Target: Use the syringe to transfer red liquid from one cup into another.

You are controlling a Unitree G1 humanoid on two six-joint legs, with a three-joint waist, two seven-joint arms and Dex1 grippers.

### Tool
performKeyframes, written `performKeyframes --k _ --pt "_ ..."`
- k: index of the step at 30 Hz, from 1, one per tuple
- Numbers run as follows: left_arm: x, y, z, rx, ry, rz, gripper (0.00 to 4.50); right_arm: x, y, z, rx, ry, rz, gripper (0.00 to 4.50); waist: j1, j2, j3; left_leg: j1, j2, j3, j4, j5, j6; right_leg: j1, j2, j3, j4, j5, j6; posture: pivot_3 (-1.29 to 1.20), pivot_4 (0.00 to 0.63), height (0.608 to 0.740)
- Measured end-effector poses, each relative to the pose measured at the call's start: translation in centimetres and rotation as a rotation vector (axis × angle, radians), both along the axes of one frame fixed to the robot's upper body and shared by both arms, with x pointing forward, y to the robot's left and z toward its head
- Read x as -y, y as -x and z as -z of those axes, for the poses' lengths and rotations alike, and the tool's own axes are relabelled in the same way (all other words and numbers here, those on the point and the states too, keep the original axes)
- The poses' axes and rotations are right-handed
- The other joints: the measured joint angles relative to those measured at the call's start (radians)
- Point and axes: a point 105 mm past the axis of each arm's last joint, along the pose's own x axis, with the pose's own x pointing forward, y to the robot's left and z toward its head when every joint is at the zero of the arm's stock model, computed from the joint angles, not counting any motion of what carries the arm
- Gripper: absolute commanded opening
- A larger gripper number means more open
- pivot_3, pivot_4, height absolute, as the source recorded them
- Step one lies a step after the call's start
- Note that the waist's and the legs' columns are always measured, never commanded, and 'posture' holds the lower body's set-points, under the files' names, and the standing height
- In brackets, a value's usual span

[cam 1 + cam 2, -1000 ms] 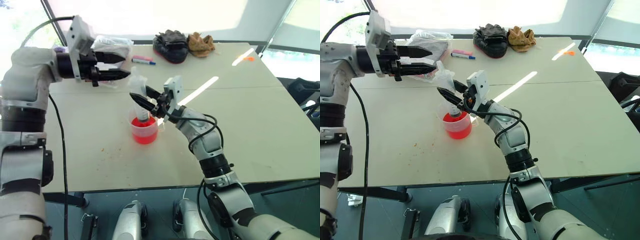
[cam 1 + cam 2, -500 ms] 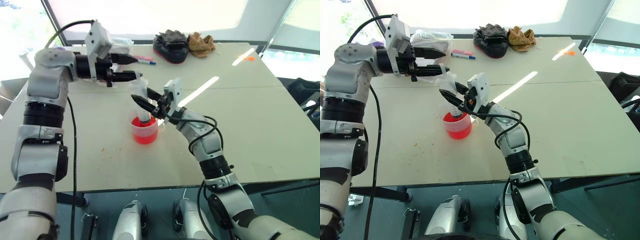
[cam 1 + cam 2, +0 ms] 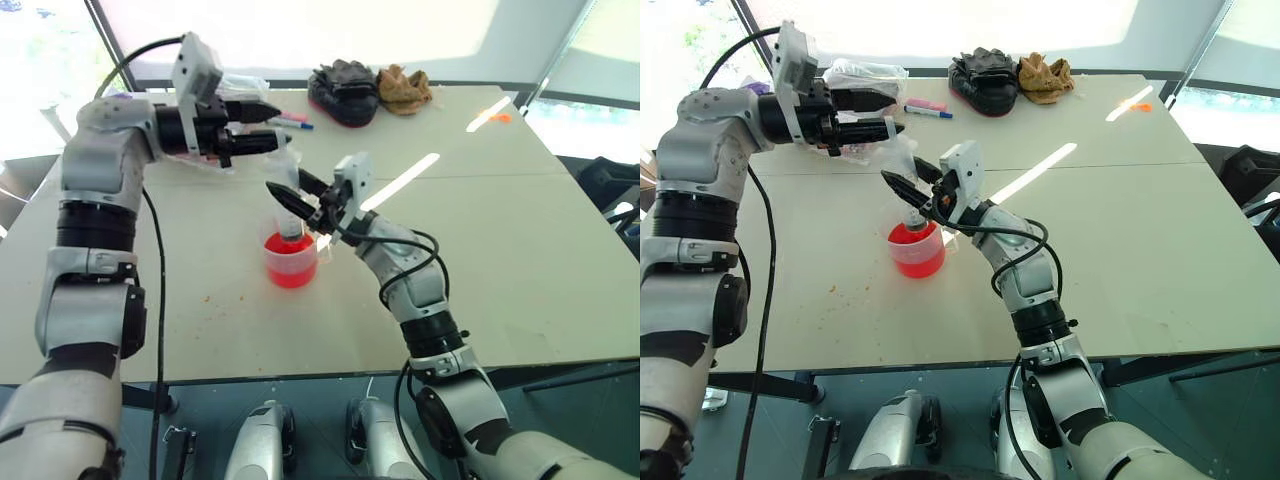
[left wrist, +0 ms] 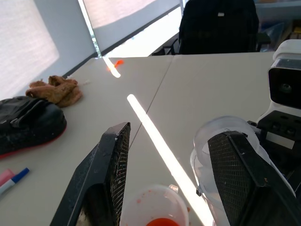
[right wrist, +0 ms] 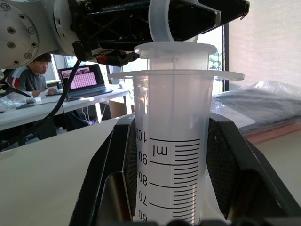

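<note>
The syringe (image 3: 290, 228) stands nearly upright with its tip down in the cup (image 3: 291, 265), a clear cup showing bright red liquid (image 3: 290, 272). My right gripper (image 3: 287, 185) is shut on the barrel, whose printed scale sits between its fingers (image 5: 117, 169). My left gripper (image 3: 280, 127) is open and level at the syringe's top. The plunger's ring (image 4: 221, 134) lies close by one of its fingers (image 4: 240, 179); I cannot tell if they touch. A clear cup rim (image 4: 141, 195) shows below, between those fingers. The other cup is hidden or out of view.
On the far side of the table (image 3: 500, 230) lie a black item (image 3: 342, 92), a tan item (image 3: 402, 87), markers (image 3: 288, 121) and a clear plastic bag (image 3: 865, 75). A person (image 5: 33, 75) sits at a laptop beyond.
My left gripper has moved right, up to the syringe's plunger top. The right gripper, the syringe and the cup have stayed where they were.
</note>
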Motion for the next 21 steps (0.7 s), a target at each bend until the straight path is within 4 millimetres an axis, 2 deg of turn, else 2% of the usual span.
performKeyframes --k 21 --pt "0.0 -0.2 -1.6 -0.001 0.040 0.003 2.58 0.1 0.2 0.1 -0.002 -0.009 0.006 1.46 -0.001 0.000 0.000 0.000 0.000 0.000 0.000 0.000 0.000 0.000 0.000 0.000 0.000 0.000 0.000 0.00 0.150 0.740"
